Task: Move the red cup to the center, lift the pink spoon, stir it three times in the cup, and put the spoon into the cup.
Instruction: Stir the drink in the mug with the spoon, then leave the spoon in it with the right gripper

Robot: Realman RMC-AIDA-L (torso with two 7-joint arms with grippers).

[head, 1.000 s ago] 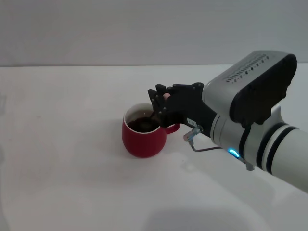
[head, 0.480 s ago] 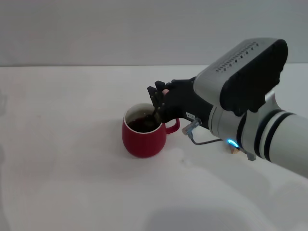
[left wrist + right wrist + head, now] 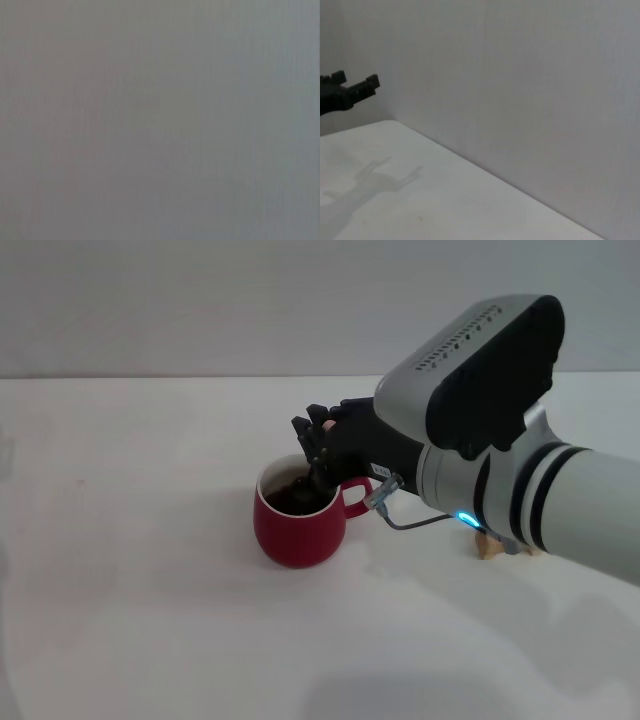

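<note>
Head view: one red cup (image 3: 298, 523), one right hand (image 3: 313, 445).

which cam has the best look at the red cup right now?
Head view. The red cup shows whole on the table, with dark liquid inside and the right gripper over its rim, holding the spoon in it. The left wrist view is blank grey; the right wrist view shows only wall, table and a black gripper, no cup.

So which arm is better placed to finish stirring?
The right. Its hand is over the red cup, holding the pink spoon in the liquid. The left arm is not in view.
</note>
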